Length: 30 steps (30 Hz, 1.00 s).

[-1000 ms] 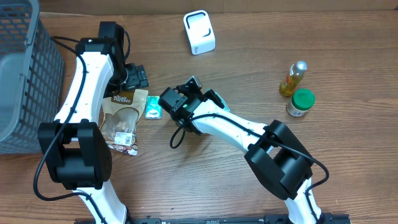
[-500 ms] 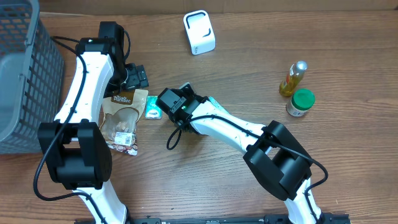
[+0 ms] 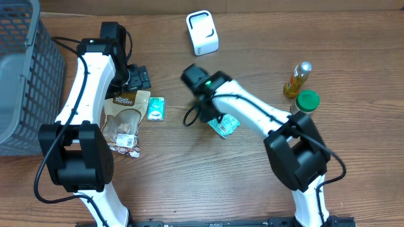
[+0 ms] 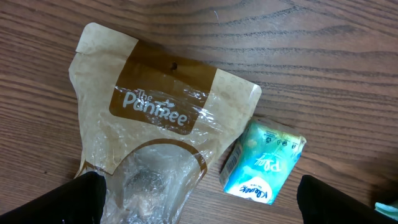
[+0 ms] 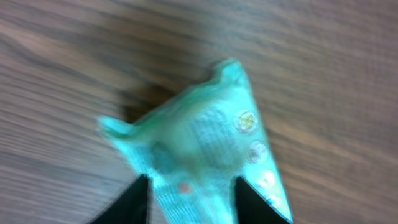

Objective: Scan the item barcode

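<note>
Grey basket (image 3: 39, 82) (far left), snack pouch (image 3: 126, 118)

Shop-style checkout: scanner (image 3: 202, 33), basket (image 3: 38, 94), snack bag (image 3: 124, 120)

Even, soft light with faint shadows; right wrist view of the teal packet (image 5: 199, 143) motion-blurred, others sharp.

The left arm (image 3: 88, 79) and right arm (image 3: 249, 116) share one build: smooth, rounded white links joined by bulky black joint housings; a thin black cable (image 3: 40, 180) runs along the left arm, and another loops off the right; a small green light (image 3: 205, 82) glows on the right arm's black joint; the fingertips (image 5: 127, 202) are plain matte-black wedges.
</note>
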Tool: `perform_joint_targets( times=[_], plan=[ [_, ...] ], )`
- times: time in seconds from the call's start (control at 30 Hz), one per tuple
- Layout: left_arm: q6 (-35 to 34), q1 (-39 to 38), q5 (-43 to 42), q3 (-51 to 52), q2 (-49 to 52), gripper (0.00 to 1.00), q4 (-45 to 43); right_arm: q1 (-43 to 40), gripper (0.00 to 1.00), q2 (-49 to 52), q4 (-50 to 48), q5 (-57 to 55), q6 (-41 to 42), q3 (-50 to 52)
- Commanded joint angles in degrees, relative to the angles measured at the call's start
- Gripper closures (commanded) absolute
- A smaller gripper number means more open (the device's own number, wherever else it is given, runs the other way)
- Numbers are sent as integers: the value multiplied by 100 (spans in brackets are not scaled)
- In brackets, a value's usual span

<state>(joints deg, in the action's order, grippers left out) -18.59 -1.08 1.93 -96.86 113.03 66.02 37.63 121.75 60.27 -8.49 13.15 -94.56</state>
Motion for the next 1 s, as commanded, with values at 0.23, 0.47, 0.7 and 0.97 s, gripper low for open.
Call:
perform_joint_targets(
  times=[0.23,0.47,0.7,0.97],
  plan=[
    [-28,-7,-46,-122,-129,1,-7,-356,94,-249,144,1001,59,55],
    [-28,-7,-44,-122,-129,0,-7,-223,94,-247,-17,1075,435,341],
    [-31,-7,-44,-122,-129,0,-7,-199,93,-247,-649,1215,682,820],
    [-31,-11,-46,-122,-129,1,-7,-236,87,-365,-538,1880,175,308]
  ],
)
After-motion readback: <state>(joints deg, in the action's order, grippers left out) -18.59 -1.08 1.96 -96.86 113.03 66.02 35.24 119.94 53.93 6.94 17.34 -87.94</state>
